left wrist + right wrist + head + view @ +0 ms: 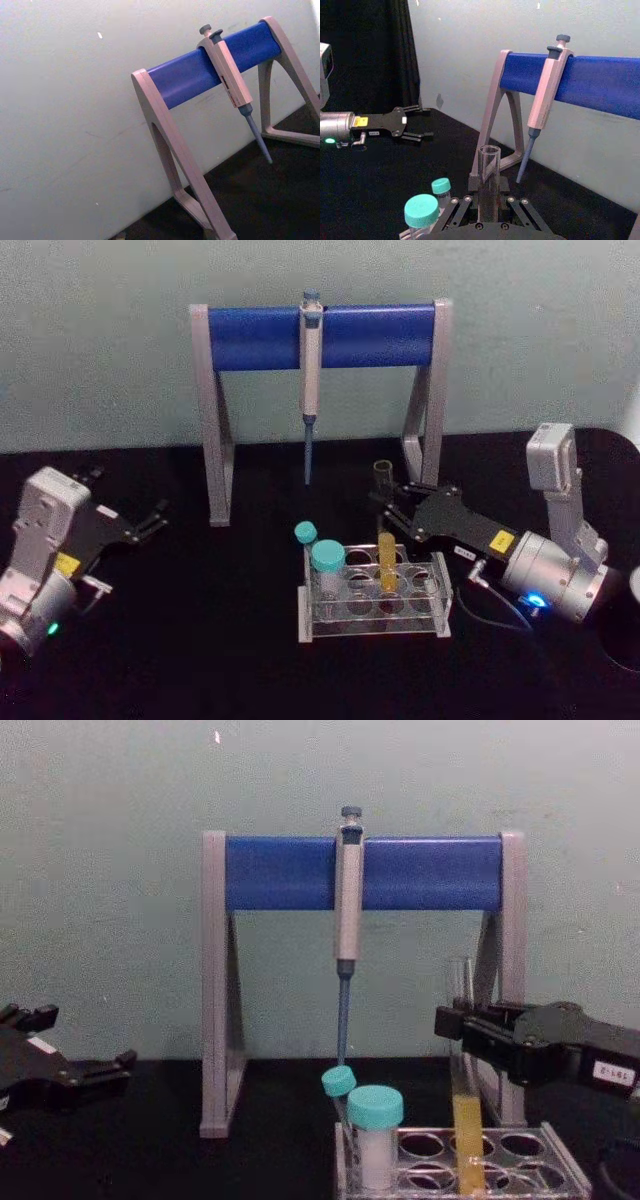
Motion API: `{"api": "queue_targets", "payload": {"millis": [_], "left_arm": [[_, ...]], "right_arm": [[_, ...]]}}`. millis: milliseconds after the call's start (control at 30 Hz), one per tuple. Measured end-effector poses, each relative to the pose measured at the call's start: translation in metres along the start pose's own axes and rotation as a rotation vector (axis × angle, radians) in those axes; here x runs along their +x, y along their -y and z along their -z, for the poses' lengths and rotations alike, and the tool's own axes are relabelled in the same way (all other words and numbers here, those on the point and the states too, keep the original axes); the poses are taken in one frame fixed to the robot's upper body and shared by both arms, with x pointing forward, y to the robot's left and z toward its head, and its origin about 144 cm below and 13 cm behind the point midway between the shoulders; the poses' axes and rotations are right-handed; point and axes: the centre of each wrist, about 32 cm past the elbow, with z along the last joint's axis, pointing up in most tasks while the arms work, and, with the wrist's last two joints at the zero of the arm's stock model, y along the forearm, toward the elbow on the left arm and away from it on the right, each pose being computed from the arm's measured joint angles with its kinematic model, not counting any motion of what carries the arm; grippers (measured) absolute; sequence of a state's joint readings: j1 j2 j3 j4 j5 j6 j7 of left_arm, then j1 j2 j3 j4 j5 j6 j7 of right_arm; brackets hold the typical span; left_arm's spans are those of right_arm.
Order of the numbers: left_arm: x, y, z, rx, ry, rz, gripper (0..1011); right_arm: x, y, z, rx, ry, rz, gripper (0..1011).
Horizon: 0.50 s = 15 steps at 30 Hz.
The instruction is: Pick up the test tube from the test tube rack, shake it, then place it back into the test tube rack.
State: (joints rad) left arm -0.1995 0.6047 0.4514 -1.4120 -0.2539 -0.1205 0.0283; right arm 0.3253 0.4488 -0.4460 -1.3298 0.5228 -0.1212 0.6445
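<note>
Test tube (386,565), slender glass, clamped in right end effector (389,503); left end effector (155,518) splayed.

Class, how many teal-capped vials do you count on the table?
2. The larger-capped vial stands in the test tube rack's left end; the smaller-capped vial is just behind it. None looks hidden.

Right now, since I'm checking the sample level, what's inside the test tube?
In the test tube, yellow liquid fills the lower part; the top looks empty. The right hand clamps its middle, hiding the inside there. The left hand hangs open, far left.
</note>
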Motion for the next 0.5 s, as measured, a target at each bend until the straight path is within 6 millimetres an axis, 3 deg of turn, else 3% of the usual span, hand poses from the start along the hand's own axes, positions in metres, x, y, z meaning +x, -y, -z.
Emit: {"api": "queue_targets", "payload": {"millis": [500], "left_arm": [[0.0000, 0.0000, 0.0000, 0.000, 0.000, 0.000, 1001]], "right_arm": [[0.0018, -0.0006, 0.0020, -0.016, -0.009, -0.005, 224]]}}
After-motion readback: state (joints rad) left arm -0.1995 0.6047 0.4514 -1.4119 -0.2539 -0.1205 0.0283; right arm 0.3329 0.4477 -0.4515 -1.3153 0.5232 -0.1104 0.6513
